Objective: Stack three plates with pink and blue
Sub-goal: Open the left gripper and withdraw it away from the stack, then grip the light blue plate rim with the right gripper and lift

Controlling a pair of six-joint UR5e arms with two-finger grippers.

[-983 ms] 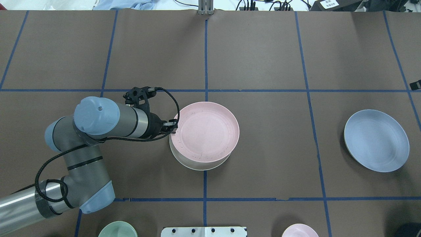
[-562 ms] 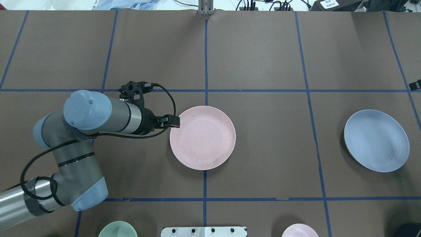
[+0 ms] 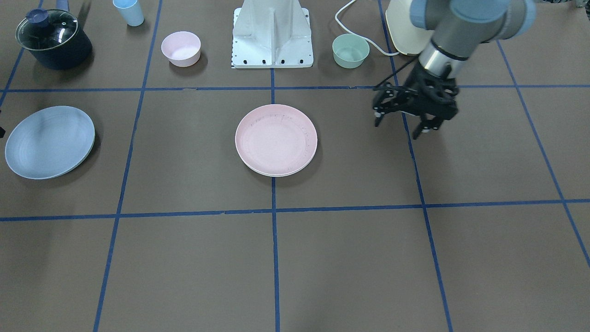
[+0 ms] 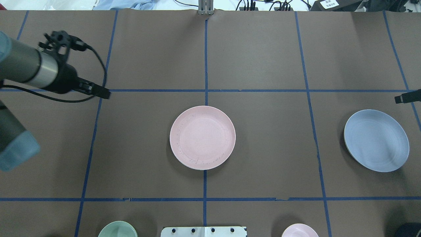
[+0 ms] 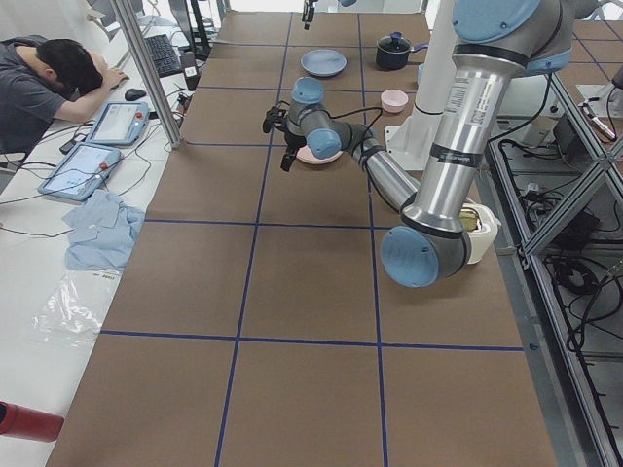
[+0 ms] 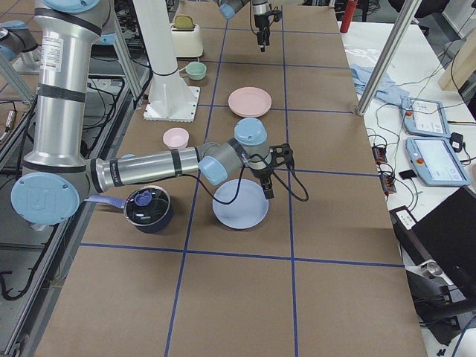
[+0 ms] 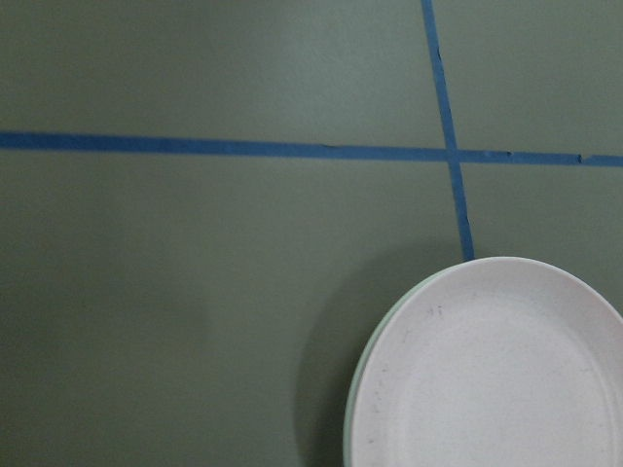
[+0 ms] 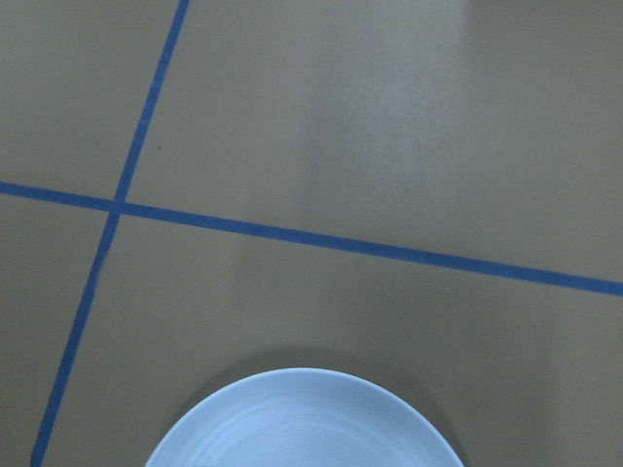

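Note:
The pale pink plate lies at the table's middle on the cream-white plate, of which only a thin rim shows. Both show in the left wrist view. The light blue plate lies alone at the right; it also shows in the front view. My left gripper hangs raised, well left of the stack, open and empty. My right gripper is just past the blue plate's far rim; it is open.
A small green bowl and a small pink bowl flank the robot base. A dark lidded pot and a blue cup stand near the blue plate's corner. A cream appliance stands behind the left arm.
My left gripper let go of the pink plate, which settled flat on the white plate, then drew back left and far from the stack. My right gripper tip came further in near the blue plate.

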